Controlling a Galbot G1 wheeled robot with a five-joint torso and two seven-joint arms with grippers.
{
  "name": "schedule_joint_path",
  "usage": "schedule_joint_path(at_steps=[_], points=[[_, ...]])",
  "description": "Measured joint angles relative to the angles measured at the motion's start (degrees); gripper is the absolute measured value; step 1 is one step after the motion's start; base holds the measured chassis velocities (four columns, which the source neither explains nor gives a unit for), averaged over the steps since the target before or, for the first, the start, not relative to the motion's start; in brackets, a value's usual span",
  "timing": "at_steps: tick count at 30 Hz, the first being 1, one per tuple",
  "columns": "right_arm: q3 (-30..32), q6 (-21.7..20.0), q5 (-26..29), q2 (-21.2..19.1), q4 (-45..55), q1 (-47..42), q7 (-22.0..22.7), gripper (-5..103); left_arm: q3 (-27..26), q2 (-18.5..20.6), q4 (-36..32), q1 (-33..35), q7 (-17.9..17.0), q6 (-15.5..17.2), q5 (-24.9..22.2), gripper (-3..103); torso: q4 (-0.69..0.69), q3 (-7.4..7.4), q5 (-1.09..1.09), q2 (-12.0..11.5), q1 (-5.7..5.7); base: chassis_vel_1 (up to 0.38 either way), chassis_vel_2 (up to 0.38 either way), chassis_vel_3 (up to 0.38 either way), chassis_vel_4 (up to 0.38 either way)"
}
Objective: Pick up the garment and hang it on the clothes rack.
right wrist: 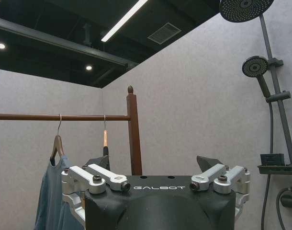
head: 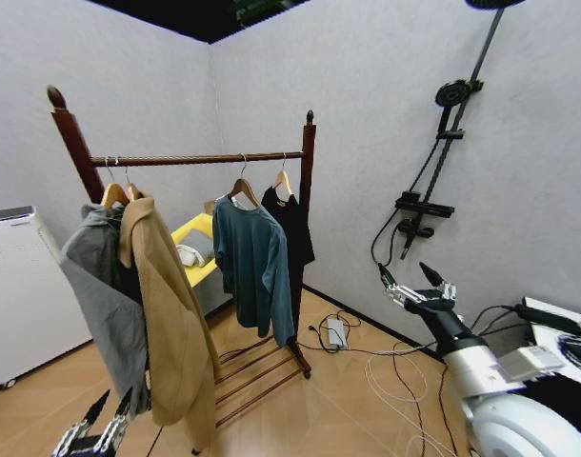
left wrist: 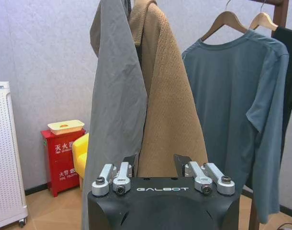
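The black short-sleeved shirt [head: 292, 224] already hangs by its wooden hanger on the dark reddish-brown wooden clothes rack [head: 200, 159], so both the left gripper [head: 92, 428] and the right gripper [head: 416, 286] stand released, holding nothing, apart from it.

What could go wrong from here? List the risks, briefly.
1. The garment hangs squeezed between the teal sweater and the clothes rack end post; a reach there could snag the sweater or knock a hanger off.
2. The open left gripper sits low beside the tan coat and could catch its fabric if it moves forward.
3. Loose cables lie on the floor by the rack's base; driving closer might run over them.
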Motion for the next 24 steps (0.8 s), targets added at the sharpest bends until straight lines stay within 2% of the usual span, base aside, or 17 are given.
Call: schedule_joint_path(at_steps=[11, 12, 15, 19, 20, 24], points=[[-0.71, 1.38, -0.78, -0.34, 0.02, 0.17, -0.08, 100, 0.0, 0.0, 0.0, 0.01, 0.0, 0.0, 0.0, 46, 0.0, -0.03, 0.01, 0.05, -0.06, 0.202, -0.2, -0.2, 0.191], [-0.72, 1.4, -0.75, -0.44, 0.03, 0.18, -0.07, 100, 0.0, -0.01, 0.0, 0.01, -0.02, 0.0, 0.0, 46, 0.06, -0.03, -0.02, 0.05, -0.07, 0.175, -0.168, -0.108, 0.165], [-0.17, 1.41, -0.29, -0.79, 0.03, 0.08, 0.02, 100, 0.0, 0.0, 0.0, 0.01, -0.03, 0.0, 0.0, 46, -0.06, -0.03, 0.0, 0.05, -0.07, -0.01, 0.008, -0.084, 0.057], [-0.1, 1.41, -0.27, -0.76, 0.02, 0.15, 0.06, 100, 0.0, 0.0, 0.0, 0.0, -0.01, 0.0, 0.0, 46, -0.02, 0.0, 0.04, -0.01, 0.0, -0.059, -0.012, -0.007, -0.049], [-0.25, 1.39, -0.33, -0.71, 0.02, 0.31, 0.09, 100, 0.0, 0.0, 0.0, 0.0, -0.01, 0.0, 0.0, 46, 0.03, 0.01, 0.0, -0.02, 0.03, -0.072, 0.021, 0.076, -0.082], [-0.57, 1.3, -0.44, -0.59, 0.01, 0.59, 0.19, 100, 0.0, 0.0, 0.0, 0.0, -0.02, 0.0, 0.0, 46, 0.04, 0.02, 0.01, -0.02, 0.04, -0.07, 0.022, 0.035, -0.051]])
